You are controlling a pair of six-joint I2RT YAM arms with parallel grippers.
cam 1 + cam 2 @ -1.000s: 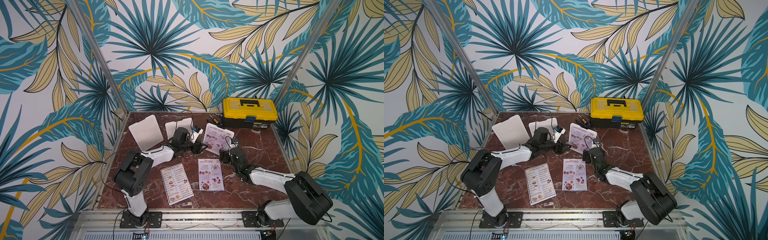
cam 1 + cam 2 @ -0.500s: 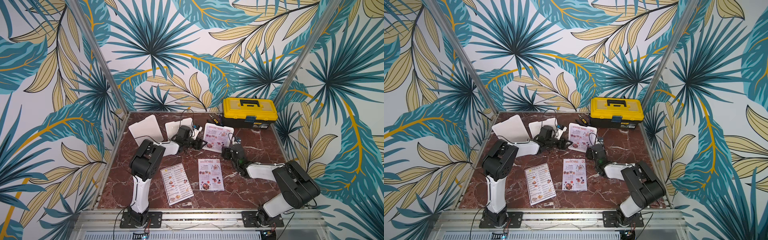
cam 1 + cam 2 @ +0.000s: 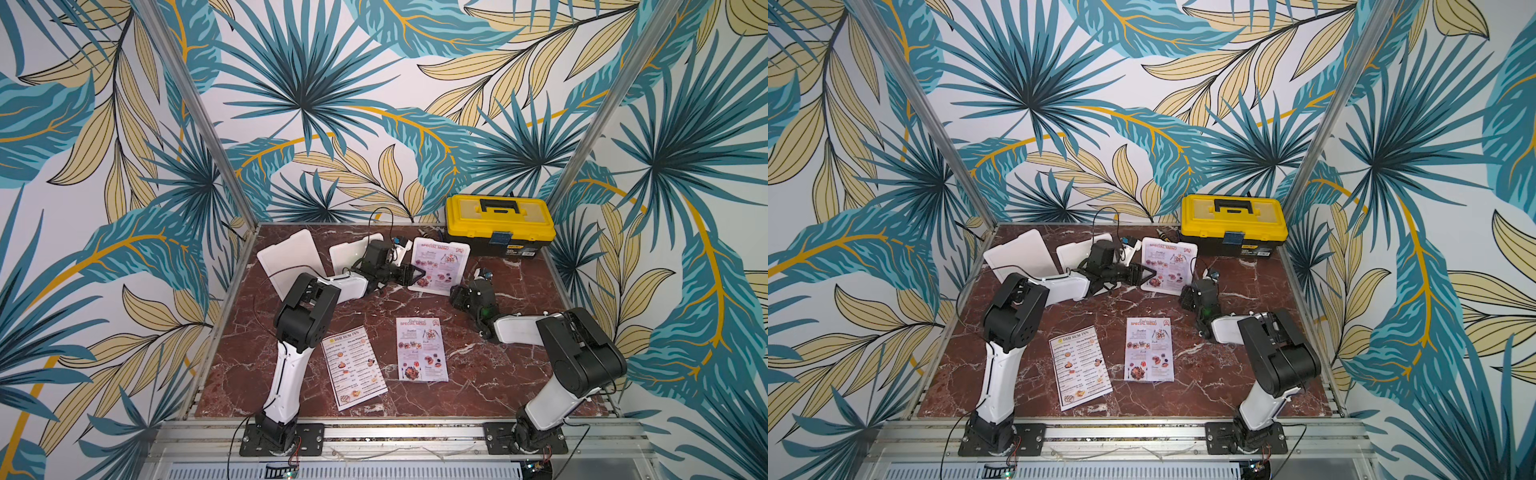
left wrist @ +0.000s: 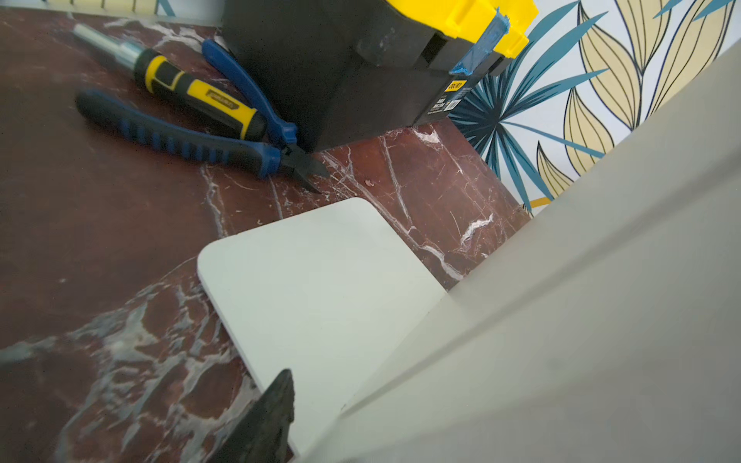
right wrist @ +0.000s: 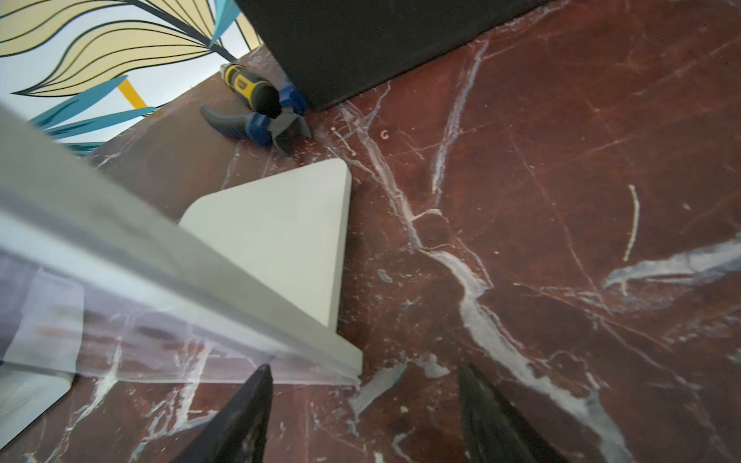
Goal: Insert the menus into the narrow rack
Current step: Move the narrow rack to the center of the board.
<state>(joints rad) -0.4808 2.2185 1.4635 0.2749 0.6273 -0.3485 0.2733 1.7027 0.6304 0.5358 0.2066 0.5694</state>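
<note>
Red marble table (image 3: 498, 386). One red-titled menu (image 3: 438, 264) stands upright in the white rack (image 3: 466, 254) toward the back, near the yellow toolbox (image 3: 498, 224). Two more lie flat toward the front, side by side but apart: a white menu (image 3: 353, 370) headed DIM SUM INN, and a second red-titled menu (image 3: 422, 349). The left gripper (image 3: 411, 275) sits at the rack's left edge, its fingers spread in both top views. Its wrist view shows one finger (image 4: 268, 417) by the rack's base plate, with the other hidden behind the rack wall, so contact cannot be told. The right gripper (image 5: 365, 368) is low at the rack's right front corner, fingers spread with that corner showing between them. The pliers (image 4: 180, 136) and screwdriver (image 4: 192, 92) lie beside the toolbox. Two further white stands (image 3: 286, 262) are at the back left.
</note>
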